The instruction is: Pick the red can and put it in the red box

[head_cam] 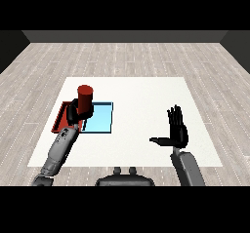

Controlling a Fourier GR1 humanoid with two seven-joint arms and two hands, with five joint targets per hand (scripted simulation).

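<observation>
A flat, shallow red tray (59,121) lay on the left part of the white rectangular table (141,90), and it serves here as the landmark. Touching its right edge lay a shallow light blue tray (101,119) of much the same shape, so that the two sat side by side.

The dark red cylindrical can (85,99) stood upright over the red tray's right portion, near the seam it shared with the blue tray. Whether the can's base rested on the tray floor or hung just above it could not be told, because the hand covered its lower part. The robot's black left hand (74,111) was curled round the lower half of the can, with the can's top rising clear above the fingers. Its grey left forearm (59,149) ran from the near side of the red tray down toward the view's lower left corner.

Well to the right of the red tray, beyond the blue one, the black right hand (177,130) was raised above bare table, fingers straight and pointing up, thumb stretched out toward the trays, holding nothing. The grey right forearm (187,167) rose beneath it.
</observation>
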